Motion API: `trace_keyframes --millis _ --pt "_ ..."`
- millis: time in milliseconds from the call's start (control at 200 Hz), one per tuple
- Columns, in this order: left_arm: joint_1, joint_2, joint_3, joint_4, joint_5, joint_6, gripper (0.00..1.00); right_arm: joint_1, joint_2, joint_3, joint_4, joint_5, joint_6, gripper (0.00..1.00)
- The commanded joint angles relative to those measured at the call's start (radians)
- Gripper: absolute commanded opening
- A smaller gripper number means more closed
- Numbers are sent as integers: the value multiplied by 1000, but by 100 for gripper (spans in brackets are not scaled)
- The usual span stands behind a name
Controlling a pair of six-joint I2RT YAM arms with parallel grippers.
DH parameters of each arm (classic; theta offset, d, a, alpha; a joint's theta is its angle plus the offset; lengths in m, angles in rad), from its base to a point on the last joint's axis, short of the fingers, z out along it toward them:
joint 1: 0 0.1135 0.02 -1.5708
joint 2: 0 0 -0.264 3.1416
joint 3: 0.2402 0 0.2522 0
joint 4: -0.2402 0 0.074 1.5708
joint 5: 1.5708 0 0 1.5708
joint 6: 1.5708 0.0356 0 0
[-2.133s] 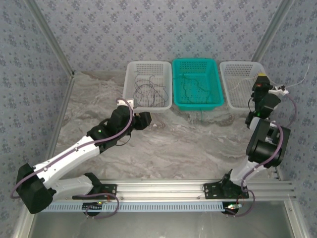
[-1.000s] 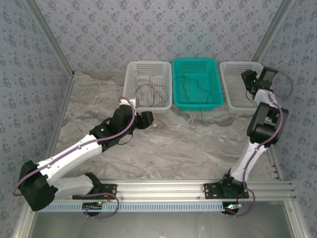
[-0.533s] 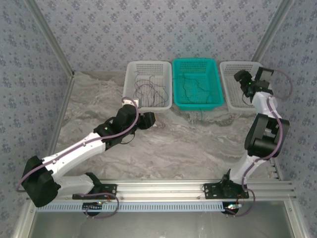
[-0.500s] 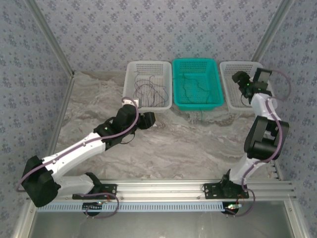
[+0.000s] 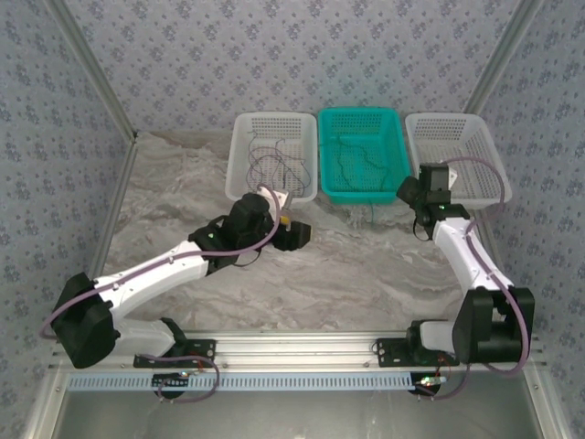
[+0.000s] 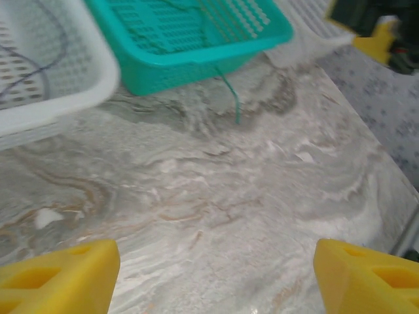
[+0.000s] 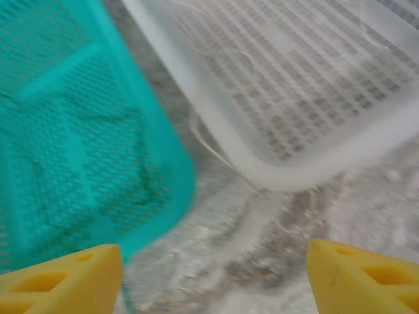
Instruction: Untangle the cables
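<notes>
Logged no change on the marble surface itself.
Saw the right arm unfolded and swung in from over the right white basket, down to the gap between it and the teal basket. Noted right jaws by the teal basket's near right corner.
Saw the left arm slid rightward too, off the front of the left white basket toward the teal basket's near left corner. Read both moves as converging on the teal basket's front.
Found left jaws released: yellow fingertips well apart, only bare surface between. Found right jaws released as well: fingertips spread, nothing gripped.
Saw the white cable let go into the right white basket, no visible shift in the other cables: dark tangle in the left white basket, teal-green strands in the teal basket, one teal-green end hanging over its front wall onto the surface, apart from both jaws.
Spotted a thin pale wire over the right white basket's rim; blurred, couldn't confirm more.
Judged this more than a repositioning, with untangling advanced. Guessed the dangling teal-green end as the likely next pick, given the left wrist view aimed toward it.
</notes>
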Motion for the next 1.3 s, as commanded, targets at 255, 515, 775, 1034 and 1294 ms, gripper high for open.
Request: trace_keyframes --millis 255,515,775,1034,1294 --pt "-46 -7 44 30 29 104 91 43 172 -31 8 337 -86 58" --pt "-47 -18 36 17 -7 106 97 41 211 -7 49 299 -132 41" --pt "-48 -52 8 42 -30 95 98 21 291 38 28 264 -182 45" --pt "-47 -66 4 29 -41 89 98 -16 367 44 88 253 -218 18" --pt "-46 -49 2 29 -56 86 98 15 174 -2 55 202 -188 0"
